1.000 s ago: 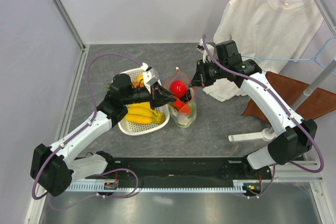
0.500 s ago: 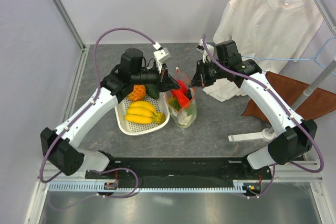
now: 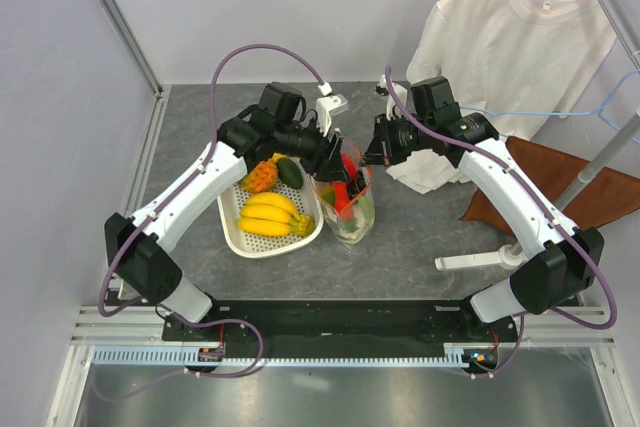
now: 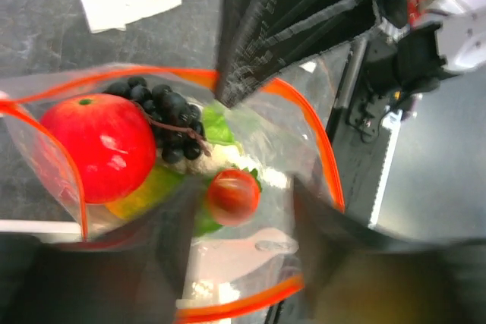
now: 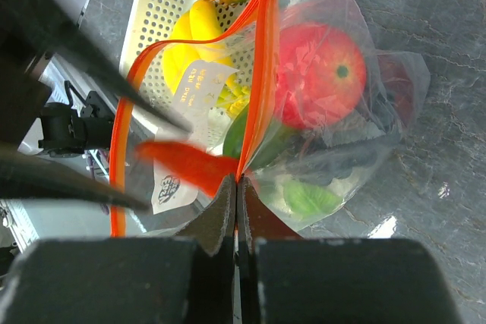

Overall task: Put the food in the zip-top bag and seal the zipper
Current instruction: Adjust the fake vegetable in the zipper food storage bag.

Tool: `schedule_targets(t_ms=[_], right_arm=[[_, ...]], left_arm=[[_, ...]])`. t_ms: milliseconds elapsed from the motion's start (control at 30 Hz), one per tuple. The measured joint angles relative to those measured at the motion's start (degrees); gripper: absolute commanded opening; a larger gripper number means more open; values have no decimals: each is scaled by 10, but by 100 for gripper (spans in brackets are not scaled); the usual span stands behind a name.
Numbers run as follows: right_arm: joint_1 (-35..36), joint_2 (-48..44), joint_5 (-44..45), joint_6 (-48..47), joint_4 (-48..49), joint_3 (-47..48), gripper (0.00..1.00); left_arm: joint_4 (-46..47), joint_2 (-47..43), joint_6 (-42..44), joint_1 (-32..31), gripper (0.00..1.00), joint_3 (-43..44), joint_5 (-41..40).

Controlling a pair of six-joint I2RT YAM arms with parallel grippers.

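- Red apple, grapes already in bag
- Right gripper pinches zipper, left gripper spread apart above
- Bananas wait left in basket, seal undone

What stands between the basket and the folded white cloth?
The bag, mouth up with food inside, its rim pinched by the right claw; the top view shows it.

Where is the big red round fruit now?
In the left wrist view, the red round fruit sits inside the zip-top bag, at its left side, beside the dark grapes.
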Motion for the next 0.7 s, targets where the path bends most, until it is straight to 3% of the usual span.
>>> schedule_targets(t_ms=[33, 133, 400, 533, 700], right_arm=[[0, 0, 0, 0, 0, 0, 0], [0, 0, 0, 0, 0, 0, 0], [0, 0, 1, -2, 0, 0, 0], [0, 0, 1, -1, 0, 0, 0], [0, 0, 2, -1, 0, 0, 0]], left_arm=[[-2, 5, -3, -1, 96, 8, -8], [-9, 10, -12, 15, 100, 31, -32], [-3, -3, -14, 158, 100, 140, -64], [9, -58, 63, 186, 100, 92, -109], [5, -99, 165, 198, 95, 4, -101]])
